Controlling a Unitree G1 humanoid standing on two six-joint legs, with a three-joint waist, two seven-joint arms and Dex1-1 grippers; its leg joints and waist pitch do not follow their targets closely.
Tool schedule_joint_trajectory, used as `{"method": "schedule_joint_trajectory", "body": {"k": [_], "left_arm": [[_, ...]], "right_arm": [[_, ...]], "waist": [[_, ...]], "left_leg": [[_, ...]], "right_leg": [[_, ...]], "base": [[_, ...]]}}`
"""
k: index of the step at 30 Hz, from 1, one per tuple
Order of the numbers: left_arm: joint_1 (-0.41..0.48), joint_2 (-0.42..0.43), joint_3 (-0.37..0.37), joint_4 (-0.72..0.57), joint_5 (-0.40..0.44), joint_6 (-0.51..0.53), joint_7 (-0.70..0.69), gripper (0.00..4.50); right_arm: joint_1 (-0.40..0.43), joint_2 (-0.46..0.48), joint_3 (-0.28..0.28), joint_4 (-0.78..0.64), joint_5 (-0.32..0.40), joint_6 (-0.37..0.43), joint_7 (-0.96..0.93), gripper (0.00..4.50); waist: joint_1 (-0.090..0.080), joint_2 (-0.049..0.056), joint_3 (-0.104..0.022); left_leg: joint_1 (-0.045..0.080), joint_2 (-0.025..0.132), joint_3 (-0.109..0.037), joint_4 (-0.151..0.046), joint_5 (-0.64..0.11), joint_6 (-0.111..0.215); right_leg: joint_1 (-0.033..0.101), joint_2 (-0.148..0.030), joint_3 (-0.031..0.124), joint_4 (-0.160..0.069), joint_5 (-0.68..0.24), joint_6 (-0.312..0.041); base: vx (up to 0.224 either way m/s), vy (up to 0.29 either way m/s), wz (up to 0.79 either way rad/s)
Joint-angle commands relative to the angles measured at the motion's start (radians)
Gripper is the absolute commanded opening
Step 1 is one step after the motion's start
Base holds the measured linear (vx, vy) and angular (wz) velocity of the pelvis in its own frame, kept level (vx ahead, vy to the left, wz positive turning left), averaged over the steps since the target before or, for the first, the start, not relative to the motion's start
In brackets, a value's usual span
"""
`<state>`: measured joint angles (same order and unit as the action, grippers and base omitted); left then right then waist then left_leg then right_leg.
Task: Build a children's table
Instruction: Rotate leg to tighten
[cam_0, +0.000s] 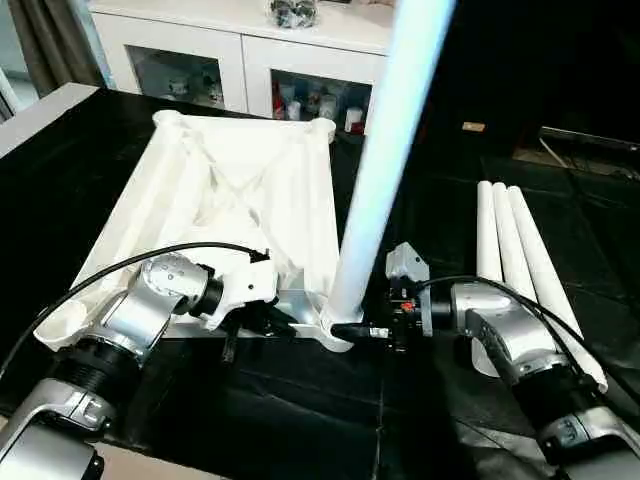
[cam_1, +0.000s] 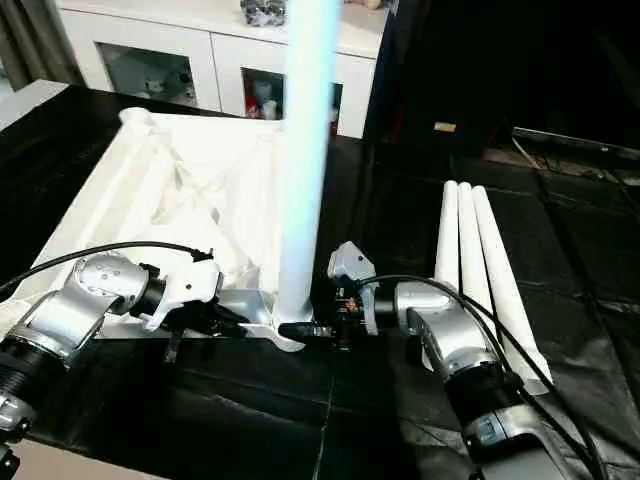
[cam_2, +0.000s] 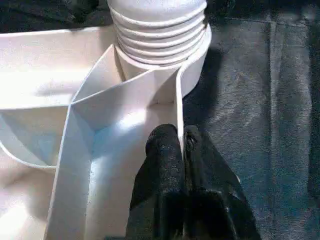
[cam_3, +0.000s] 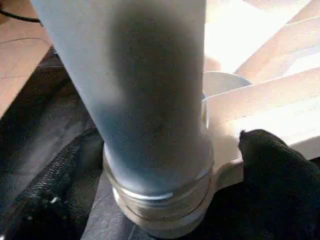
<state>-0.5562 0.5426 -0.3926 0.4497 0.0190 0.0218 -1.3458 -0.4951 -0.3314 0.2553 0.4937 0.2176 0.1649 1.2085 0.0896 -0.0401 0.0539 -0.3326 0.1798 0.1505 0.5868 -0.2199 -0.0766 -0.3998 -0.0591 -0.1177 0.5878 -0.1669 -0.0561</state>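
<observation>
The white table top (cam_0: 240, 180) lies upside down on the black mat, ribs up. One white leg (cam_0: 385, 170) stands upright in the round socket at its near right corner. My left gripper (cam_0: 262, 322) is at the near edge beside that socket. In the left wrist view it (cam_2: 180, 142) is shut on the thin rim wall of the table top. My right gripper (cam_0: 355, 332) is at the foot of the standing leg, open, with a finger on either side of the leg (cam_3: 150, 100). One finger (cam_3: 270, 165) rests by the socket flange, apart from the leg.
Three loose white legs (cam_0: 510, 250) lie side by side on the mat behind my right arm. A white glass-door cabinet (cam_0: 240, 60) stands behind the table top. Black cables loop over both forearms.
</observation>
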Motion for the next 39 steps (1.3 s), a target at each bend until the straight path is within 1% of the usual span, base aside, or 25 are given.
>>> {"method": "schedule_joint_trajectory", "body": {"k": [1,3,4,7,8,9,12,14,15,16,20,23,25,26,27,28,29,30,31,32,34,35,36,38,39], "left_arm": [[0.004,0.002,-0.046,-0.009,0.028,-0.014,-0.042,0.00],[0.002,0.003,-0.046,-0.005,0.027,-0.018,-0.049,0.00],[0.001,0.003,-0.046,-0.004,0.026,-0.019,-0.051,0.00],[-0.001,0.005,-0.049,-0.003,0.025,-0.022,-0.055,0.00],[0.000,0.006,-0.050,-0.002,0.026,-0.023,-0.056,0.00],[0.000,0.006,-0.051,-0.002,0.027,-0.024,-0.057,0.00],[0.001,0.005,-0.051,-0.002,0.030,-0.021,-0.057,0.00],[0.001,0.004,-0.050,0.000,0.032,-0.019,-0.057,0.00],[0.001,0.004,-0.050,0.000,0.032,-0.019,-0.057,0.00],[0.001,0.003,-0.049,0.002,0.031,-0.014,-0.058,0.00],[0.001,0.000,-0.046,0.006,0.027,0.003,-0.054,0.00],[0.001,-0.007,-0.038,0.011,0.024,0.021,-0.035,0.00],[0.000,-0.023,-0.023,0.013,0.014,0.058,-0.009,0.00],[-0.003,-0.052,0.006,0.006,-0.007,0.118,0.039,0.00],[-0.005,-0.070,0.020,0.000,-0.015,0.150,0.071,0.00],[-0.006,-0.075,0.024,-0.001,-0.016,0.158,0.082,0.00],[-0.009,-0.095,0.037,-0.004,-0.019,0.180,0.121,0.00],[-0.013,-0.124,0.057,-0.007,-0.025,0.222,0.174,0.00],[-0.019,-0.154,0.074,-0.005,-0.026,0.252,0.230,0.00],[-0.022,-0.170,0.081,-0.003,-0.025,0.265,0.260,0.00],[-0.032,-0.206,0.097,-0.004,-0.021,0.309,0.324,0.00],[-0.043,-0.239,0.113,0.002,-0.015,0.336,0.385,0.00],[-0.044,-0.242,0.114,0.003,-0.014,0.339,0.392,0.00],[-0.065,-0.298,0.136,0.012,-0.001,0.384,0.484,0.00],[-0.079,-0.337,0.149,0.013,0.008,0.417,0.544,0.00]], "right_arm": [[-0.023,-0.017,0.003,0.016,-0.003,0.003,0.018,4.00],[-0.031,-0.018,0.003,0.027,-0.002,0.001,0.029,3.69],[-0.033,-0.018,0.004,0.031,-0.002,0.000,0.032,3.69],[-0.045,-0.015,0.002,0.059,-0.007,-0.013,0.041,3.44],[-0.048,-0.014,0.000,0.069,-0.008,-0.015,0.045,3.44],[-0.051,-0.011,-0.001,0.079,-0.010,-0.016,0.050,3.25],[-0.049,-0.008,-0.001,0.084,-0.012,-0.017,0.054,3.10],[-0.050,-0.006,-0.002,0.089,-0.009,-0.017,0.057,2.87],[-0.049,-0.006,-0.002,0.089,-0.009,-0.017,0.057,2.85],[-0.046,-0.004,-0.002,0.091,-0.007,-0.015,0.059,2.85],[-0.030,0.001,0.000,0.094,-0.007,-0.010,0.057,2.76],[-0.015,0.008,-0.013,0.089,0.005,0.002,0.048,2.75],[0.001,0.020,-0.030,0.074,0.021,0.023,0.024,2.75],[0.033,0.044,-0.055,0.040,0.040,0.049,-0.038,2.75],[0.051,0.060,-0.066,0.023,0.044,0.064,-0.081,2.75],[0.057,0.066,-0.069,0.019,0.045,0.069,-0.096,2.75],[0.073,0.086,-0.076,0.014,0.033,0.061,-0.155,2.75],[0.095,0.115,-0.082,0.009,0.021,0.047,-0.221,2.75],[0.110,0.150,-0.088,0.013,0.005,0.050,-0.301,2.75],[0.116,0.169,-0.091,0.017,-0.003,0.058,-0.344,2.74],[0.125,0.215,-0.098,0.035,-0.015,0.043,-0.421,2.74],[0.122,0.253,-0.104,0.064,-0.027,0.034,-0.490,2.74],[0.121,0.257,-0.105,0.067,-0.029,0.033,-0.497,2.74],[0.089,0.317,-0.128,0.142,-0.063,0.015,-0.655,2.74],[0.061,0.354,-0.149,0.184,-0.082,0.013,-0.759,2.74]], "waist": [[-0.003,0.007,-0.064],[-0.002,0.007,-0.063],[-0.001,0.006,-0.063],[-0.001,0.008,-0.065],[-0.002,0.007,-0.066],[-0.002,0.008,-0.066],[-0.002,0.006,-0.067],[-0.001,0.007,-0.067],[-0.002,0.006,-0.066],[-0.001,0.009,-0.067],[-0.001,0.009,-0.067],[0.000,0.009,-0.067],[0.001,0.009,-0.066],[0.002,0.009,-0.064],[-0.001,0.008,-0.064],[-0.002,0.006,-0.062],[-0.004,0.008,-0.061],[-0.006,0.007,-0.059],[-0.008,0.003,-0.059],[-0.010,0.004,-0.057],[-0.018,0.002,-0.055],[-0.027,0.002,-0.052],[-0.029,0.002,-0.050],[-0.034,0.005,-0.050],[-0.046,0.009,-0.049]], "left_leg": [[-0.009,0.062,-0.004,-0.064,-0.060,0.057],[-0.008,0.060,-0.003,-0.063,-0.072,0.052],[-0.009,0.059,-0.003,-0.062,-0.071,0.050],[-0.010,0.060,-0.004,-0.061,-0.056,0.051],[-0.009,0.061,-0.004,-0.061,-0.056,0.051],[-0.009,0.061,-0.004,-0.060,-0.058,0.052],[-0.010,0.061,-0.004,-0.060,-0.048,0.054],[-0.009,0.061,-0.003,-0.059,-0.050,0.054],[-0.010,0.060,-0.003,-0.060,-0.050,0.054],[-0.009,0.060,-0.004,-0.060,-0.052,0.053],[-0.010,0.060,-0.003,-0.059,-0.049,0.053],[-0.010,0.060,-0.003,-0.059,-0.048,0.053],[-0.008,0.061,-0.003,-0.060,-0.054,0.052],[-0.006,0.062,-0.004,-0.061,-0.059,0.046],[-0.007,0.063,-0.003,-0.062,-0.064,0.042],[-0.008,0.060,-0.006,-0.063,-0.081,0.033],[-0.008,0.058,-0.005,-0.064,-0.098,0.025],[-0.005,0.056,-0.005,-0.065,-0.117,0.018],[-0.006,0.056,-0.005,-0.065,-0.119,0.011],[-0.007,0.052,-0.007,-0.066,-0.135,0.007],[-0.008,0.048,-0.008,-0.066,-0.154,0.005],[-0.001,0.042,-0.006,-0.062,-0.184,0.009],[0.003,0.036,-0.006,-0.059,-0.197,0.015],[0.000,0.038,-0.008,-0.061,-0.199,0.011],[0.005,0.041,-0.013,-0.062,-0.233,0.001]], "right_leg": [[0.069,-0.105,0.075,-0.055,-0.208,-0.175],[0.067,-0.105,0.075,-0.059,-0.243,-0.165],[0.068,-0.106,0.076,-0.060,-0.255,-0.158],[0.067,-0.103,0.074,-0.056,-0.241,-0.157],[0.066,-0.103,0.074,-0.056,-0.238,-0.160],[0.066,-0.103,0.074,-0.055,-0.234,-0.164],[0.067,-0.102,0.074,-0.053,-0.218,-0.168],[0.067,-0.103,0.074,-0.053,-0.221,-0.167],[0.067,-0.102,0.074,-0.053,-0.223,-0.167],[0.067,-0.103,0.074,-0.054,-0.227,-0.166],[0.067,-0.102,0.073,-0.053,-0.216,-0.169],[0.068,-0.103,0.074,-0.053,-0.217,-0.168],[0.066,-0.102,0.073,-0.055,-0.228,-0.167],[0.065,-0.105,0.073,-0.057,-0.236,-0.167],[0.066,-0.104,0.075,-0.058,-0.244,-0.162],[0.066,-0.105,0.072,-0.063,-0.284,-0.150],[0.065,-0.105,0.072,-0.070,-0.332,-0.133],[0.063,-0.105,0.071,-0.077,-0.375,-0.120],[0.064,-0.106,0.071,-0.077,-0.390,-0.113],[0.063,-0.106,0.067,-0.086,-0.444,-0.091],[0.062,-0.105,0.061,-0.094,-0.497,-0.067],[0.055,-0.104,0.056,-0.109,-0.573,-0.034],[0.051,-0.104,0.052,-0.120,-0.620,-0.016],[0.052,-0.103,0.049,-0.121,-0.629,-0.010],[0.049,-0.101,0.039,-0.126,-0.637,-0.005]], "base": [[0.000,0.000,0.00],[0.000,0.000,0.00],[0.000,0.000,0.00],[0.000,0.000,0.00],[0.000,0.000,0.00],[0.000,0.000,0.00],[0.000,0.000,0.00],[0.000,0.000,0.00],[0.000,0.000,0.00],[0.000,0.000,0.00],[0.000,0.000,0.00],[0.000,0.000,0.00],[0.000,0.000,0.00],[0.000,0.000,0.00],[0.000,0.000,0.00],[0.000,0.000,0.00],[0.000,0.000,0.00],[0.000,0.000,0.00],[0.000,0.000,0.00],[0.000,0.000,0.00],[0.000,0.000,0.00],[0.000,0.000,0.00],[0.000,0.000,0.00],[0.000,0.000,0.00],[0.000,0.000,0.00]]}}
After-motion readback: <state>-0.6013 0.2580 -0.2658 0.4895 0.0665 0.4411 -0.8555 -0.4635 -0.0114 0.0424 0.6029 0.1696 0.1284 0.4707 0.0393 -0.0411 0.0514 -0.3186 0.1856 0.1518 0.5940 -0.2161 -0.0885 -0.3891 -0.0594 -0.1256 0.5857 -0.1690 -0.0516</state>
